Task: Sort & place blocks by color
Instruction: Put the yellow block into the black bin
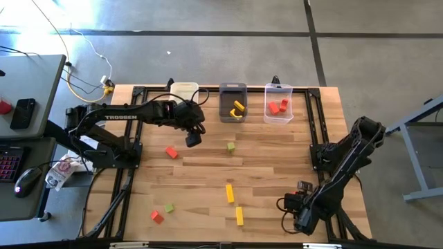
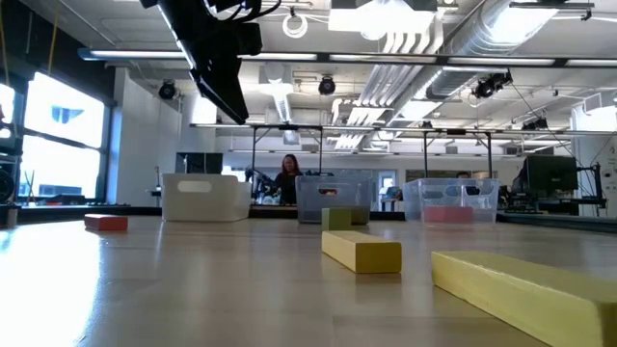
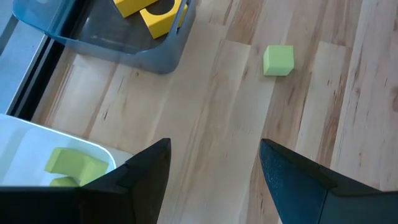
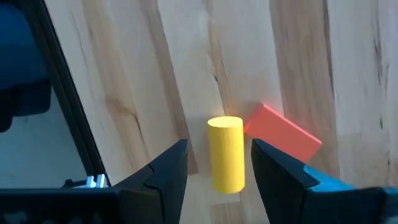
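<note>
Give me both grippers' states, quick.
Left gripper: open, empty, above the table near the white bin.
Right gripper: open, yellow cylinder on the table below its fingers, not gripped.

Bench [image 2: 193, 289], light wood, seen level from its surface.
- Two yellow bar blocks: one nearest [image 2: 525, 286], one behind it [image 2: 362, 252].
- Green block [image 2: 336, 219], farther back.
- Red block [image 2: 106, 223], flat, well apart from the rest.
- White bin [image 2: 205, 198]; dark grey bin [image 2: 333, 199]; clear bin [image 2: 450, 200] with red contents, in a row at the far edge.
- Dark robot arm [image 2: 214, 53] overhead; claw state not discernible.
- Person [image 2: 288, 177] in the room beyond.
</note>
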Controlling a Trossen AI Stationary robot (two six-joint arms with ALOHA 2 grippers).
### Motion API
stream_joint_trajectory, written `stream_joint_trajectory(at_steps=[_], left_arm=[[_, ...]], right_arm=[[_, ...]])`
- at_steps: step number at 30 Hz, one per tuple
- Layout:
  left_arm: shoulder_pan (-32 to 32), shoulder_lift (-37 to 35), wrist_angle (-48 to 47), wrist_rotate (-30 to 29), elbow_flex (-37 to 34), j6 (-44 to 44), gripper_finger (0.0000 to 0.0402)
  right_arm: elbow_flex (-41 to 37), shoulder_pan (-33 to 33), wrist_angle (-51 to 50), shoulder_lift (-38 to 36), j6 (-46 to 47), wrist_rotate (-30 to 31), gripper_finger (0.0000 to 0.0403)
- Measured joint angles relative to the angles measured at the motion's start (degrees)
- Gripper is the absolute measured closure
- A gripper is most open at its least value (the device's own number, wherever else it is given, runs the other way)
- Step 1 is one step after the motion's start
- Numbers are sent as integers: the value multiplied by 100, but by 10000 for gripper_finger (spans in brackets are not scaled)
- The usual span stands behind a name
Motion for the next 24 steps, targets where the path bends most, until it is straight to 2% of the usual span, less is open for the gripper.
stream_joint_trajectory(at_steps=[14,24], left_arm=[[0,0,0,0,0,-256,170],[0,0,2,0,0,-269,170]], right_arm=[[0,-411,252,0,-266,118,240],[-2,-334,-64,0,-247,36,236]])
